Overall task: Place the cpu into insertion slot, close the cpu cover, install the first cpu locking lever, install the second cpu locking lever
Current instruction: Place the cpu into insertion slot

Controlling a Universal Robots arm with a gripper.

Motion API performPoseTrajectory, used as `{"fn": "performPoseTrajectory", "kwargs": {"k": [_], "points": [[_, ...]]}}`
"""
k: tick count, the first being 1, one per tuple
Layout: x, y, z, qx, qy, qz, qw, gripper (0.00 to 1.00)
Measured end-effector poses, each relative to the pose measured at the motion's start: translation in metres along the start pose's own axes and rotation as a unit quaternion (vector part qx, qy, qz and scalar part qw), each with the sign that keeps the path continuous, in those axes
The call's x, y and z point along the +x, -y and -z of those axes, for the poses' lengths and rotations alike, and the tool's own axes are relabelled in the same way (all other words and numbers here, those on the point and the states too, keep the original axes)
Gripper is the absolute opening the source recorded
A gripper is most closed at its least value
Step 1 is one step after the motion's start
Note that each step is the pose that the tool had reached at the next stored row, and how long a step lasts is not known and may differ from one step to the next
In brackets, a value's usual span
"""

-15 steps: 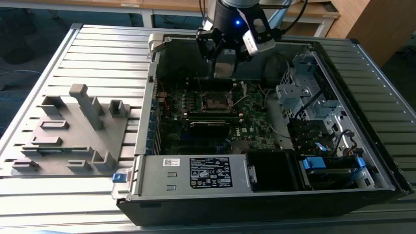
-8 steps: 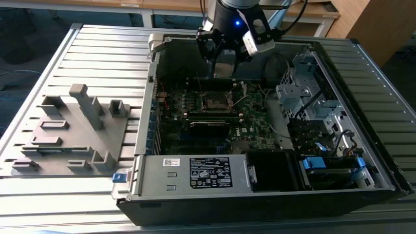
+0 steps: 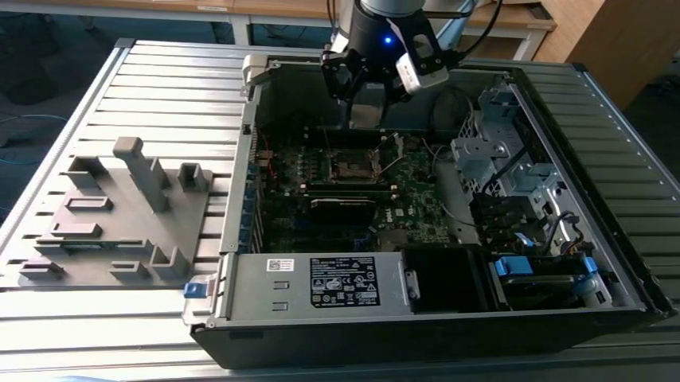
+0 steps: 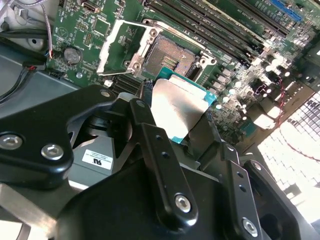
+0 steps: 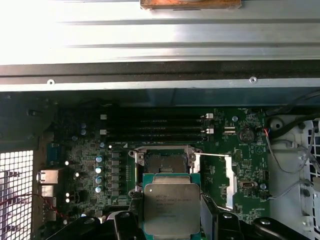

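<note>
My tool (image 4: 172,125) pinches cpu (image 5: 171,205) by opposite edges, held near insertion slot (image 5: 165,161), not seated; cpu cover (image 5: 231,180) stands open beside slot. I judge it light, rigid, fragile underneath: edge hold only.

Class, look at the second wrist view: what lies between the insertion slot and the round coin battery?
The cpu cover, swung open off the socket, lies between the insertion slot and the coin battery. This shows in the second wrist view.
</note>
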State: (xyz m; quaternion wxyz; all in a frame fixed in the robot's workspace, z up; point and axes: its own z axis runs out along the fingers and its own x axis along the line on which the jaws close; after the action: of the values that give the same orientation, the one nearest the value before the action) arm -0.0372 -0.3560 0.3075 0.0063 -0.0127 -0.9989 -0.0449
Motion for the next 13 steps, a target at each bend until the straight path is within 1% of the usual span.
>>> {"fn": "performPoseTrajectory", "kwargs": {"k": [5,13], "points": [[0.0000,0.0000,-0.0005,0.0000,0.0000,0.000,1.00000,0.54],[-0.0001,0.0003,-0.0030,0.0000,0.0000,0.000,1.00000,0.54]]}}
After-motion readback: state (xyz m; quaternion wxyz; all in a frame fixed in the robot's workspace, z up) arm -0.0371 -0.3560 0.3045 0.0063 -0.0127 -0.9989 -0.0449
